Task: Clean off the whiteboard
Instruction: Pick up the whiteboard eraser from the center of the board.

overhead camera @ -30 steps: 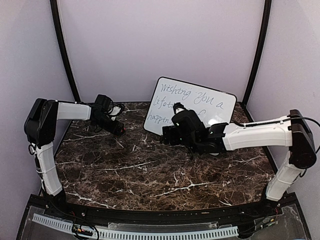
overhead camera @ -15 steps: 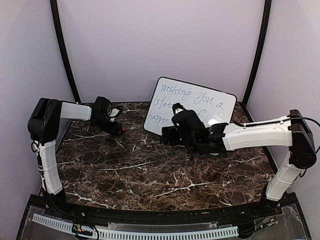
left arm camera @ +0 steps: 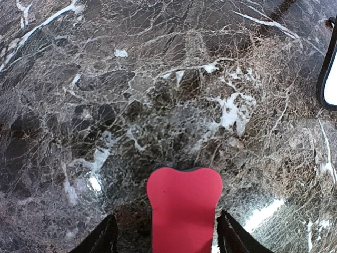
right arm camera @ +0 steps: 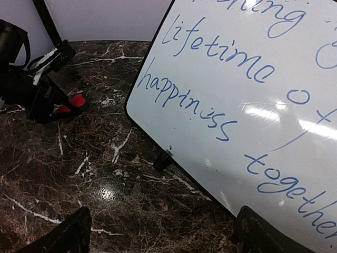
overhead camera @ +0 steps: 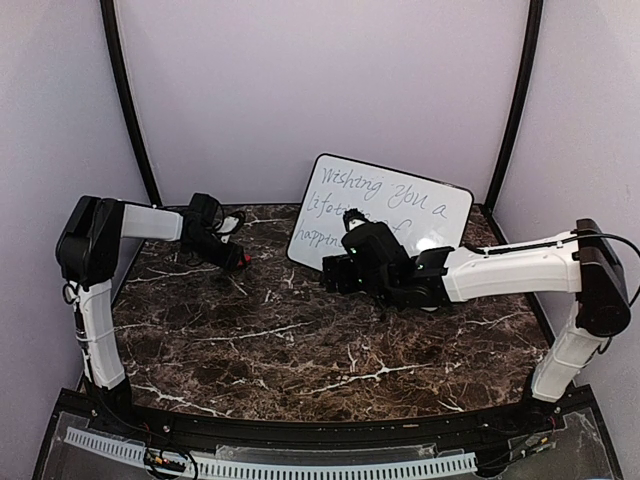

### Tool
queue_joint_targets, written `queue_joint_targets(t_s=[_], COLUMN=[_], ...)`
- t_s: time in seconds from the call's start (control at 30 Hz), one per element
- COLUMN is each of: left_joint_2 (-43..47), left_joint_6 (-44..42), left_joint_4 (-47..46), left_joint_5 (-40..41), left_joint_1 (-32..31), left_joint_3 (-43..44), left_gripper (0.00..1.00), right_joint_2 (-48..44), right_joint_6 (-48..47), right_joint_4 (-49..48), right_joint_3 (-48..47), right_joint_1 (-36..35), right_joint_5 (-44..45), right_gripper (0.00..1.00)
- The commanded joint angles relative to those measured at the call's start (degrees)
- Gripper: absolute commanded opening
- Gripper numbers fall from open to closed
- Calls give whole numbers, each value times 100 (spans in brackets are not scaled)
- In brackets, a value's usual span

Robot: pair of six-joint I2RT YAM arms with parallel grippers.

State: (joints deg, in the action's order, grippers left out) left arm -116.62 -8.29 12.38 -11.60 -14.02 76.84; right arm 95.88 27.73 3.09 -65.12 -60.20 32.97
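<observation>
Whiteboard [overhead camera: 400,205] [right arm camera: 247,105], a glossy white rectangle with rounded corners and a thin black edge, stands tilted back at the rear of the table, right of centre in the top view, its lower edge resting on the marble and a small black foot [right arm camera: 163,158] showing beneath it. Blue handwriting covers the face; "Wishing You a", "lifetime of" and "happiness together" can be read. Right gripper [overhead camera: 335,275] [right arm camera: 166,234] is held well above the table just in front of the board's lower left corner, facing the writing; its two fingers [right arm camera: 68,232] stand wide apart with nothing between them, and they do not touch the board. To the board's left, near the rear left of the table, left gripper [overhead camera: 235,258] [left arm camera: 167,219] is lowered to the surface and straddles a red eraser [left arm camera: 184,205] [right arm camera: 73,103] that lies flat on the marble. The jaws are apart around the eraser: a dark gap shows on one side, while the other finger [left arm camera: 229,237] lies close against the block's edge, contact uncertain. One corner of the board [left arm camera: 330,74] enters the left wrist view at the right edge. Table [overhead camera: 300,350] is dark brown marble with white veins.
</observation>
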Motion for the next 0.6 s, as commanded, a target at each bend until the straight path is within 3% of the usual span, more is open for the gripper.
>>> queue_joint_targets(t_s=[0.0,0.3,0.57], left_joint_2=[-57,-94,-89], left_joint_6=[49,116,134], left_joint_4=[38,75,92], left_joint_5=[-132,-178,-169], left_joint_1=[31,23,22], left_joint_3=[125,164,184], left_gripper=[63,55,54], right_joint_2=[45,69,104], right_joint_6=[66,121,113], right_joint_4=[-71,-81,-55], right_joint_3=[-38,14,-10], right_joint_1=[28,27,28], right_joint_5=[15,26,8], right_gripper=[92,92,92])
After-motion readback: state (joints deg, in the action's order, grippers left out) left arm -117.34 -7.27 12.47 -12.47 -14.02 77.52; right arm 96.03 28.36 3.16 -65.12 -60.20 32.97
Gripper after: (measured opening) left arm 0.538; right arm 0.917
